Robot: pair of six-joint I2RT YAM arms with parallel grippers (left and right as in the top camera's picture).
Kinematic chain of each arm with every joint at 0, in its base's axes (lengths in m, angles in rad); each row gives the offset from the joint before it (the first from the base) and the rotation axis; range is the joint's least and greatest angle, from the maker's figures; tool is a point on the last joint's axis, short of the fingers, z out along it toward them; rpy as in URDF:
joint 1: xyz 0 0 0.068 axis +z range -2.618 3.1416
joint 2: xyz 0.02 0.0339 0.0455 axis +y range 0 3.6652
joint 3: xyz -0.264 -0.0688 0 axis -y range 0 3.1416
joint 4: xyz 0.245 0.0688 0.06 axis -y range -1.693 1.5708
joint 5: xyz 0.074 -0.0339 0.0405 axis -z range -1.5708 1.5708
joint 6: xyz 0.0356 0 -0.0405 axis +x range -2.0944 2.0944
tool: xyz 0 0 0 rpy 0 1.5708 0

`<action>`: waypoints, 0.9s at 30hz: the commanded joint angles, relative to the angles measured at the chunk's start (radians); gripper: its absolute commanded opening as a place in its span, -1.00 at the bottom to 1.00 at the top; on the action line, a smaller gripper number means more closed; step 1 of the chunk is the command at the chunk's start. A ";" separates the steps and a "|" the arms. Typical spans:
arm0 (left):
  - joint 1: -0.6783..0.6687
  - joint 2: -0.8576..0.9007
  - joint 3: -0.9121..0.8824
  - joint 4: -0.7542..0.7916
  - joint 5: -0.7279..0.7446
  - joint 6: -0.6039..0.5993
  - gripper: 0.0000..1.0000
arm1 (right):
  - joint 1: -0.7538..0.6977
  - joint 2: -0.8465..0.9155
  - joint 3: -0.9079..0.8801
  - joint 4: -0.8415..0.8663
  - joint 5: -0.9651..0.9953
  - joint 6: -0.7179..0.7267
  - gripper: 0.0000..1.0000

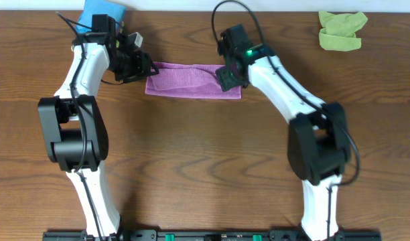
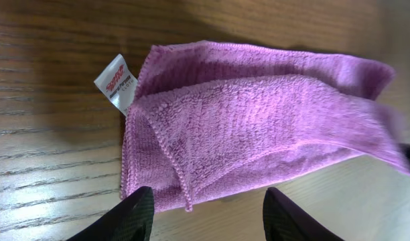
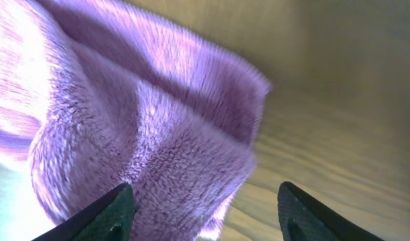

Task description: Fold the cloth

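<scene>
We log cloth (image 1: 191, 80) as folded lengthwise into a strip, prob. two layers; cross-fold still to do. L gripper (image 2: 208, 214) & R gripper (image 3: 205, 215): jaws spread wide, holding nothing

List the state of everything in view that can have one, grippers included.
purple cloth: folded into a long strip, lying flat, layers uneven at its left end
left gripper: open, at the cloth's left end, holding nothing
right gripper: open, over the cloth's right end, not clamped
green cloth: crumpled, lying apart from both grippers
blue item: mostly hidden, cannot tell
</scene>
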 commanded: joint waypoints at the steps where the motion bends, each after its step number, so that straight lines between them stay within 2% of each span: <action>1: -0.036 -0.001 0.012 -0.006 -0.080 0.028 0.05 | 0.005 -0.085 0.016 -0.009 -0.005 0.010 0.43; 6: -0.087 -0.001 0.012 -0.005 -0.192 0.028 0.05 | -0.014 -0.096 0.016 -0.067 -0.015 0.011 0.44; 20: -0.105 0.002 0.011 0.011 -0.243 0.027 0.11 | -0.029 -0.096 0.016 -0.123 -0.053 0.011 0.25; 22: -0.107 0.003 0.011 0.014 -0.243 0.027 -0.01 | -0.030 -0.096 0.016 -0.125 -0.058 0.011 -0.17; 23: -0.109 0.004 0.011 0.014 -0.245 0.028 -0.05 | -0.031 -0.096 0.016 -0.124 -0.058 0.011 -0.72; 24: -0.111 0.004 0.011 0.014 -0.245 0.027 -0.14 | -0.031 -0.096 0.016 -0.124 -0.058 0.011 -0.97; 26: -0.117 0.004 0.011 0.014 -0.257 0.027 -0.25 | -0.031 -0.090 0.009 -0.119 -0.064 0.010 -0.97; 27: -0.122 0.005 0.011 0.014 -0.280 0.027 -0.47 | -0.031 -0.082 0.005 -0.116 -0.082 0.010 -0.97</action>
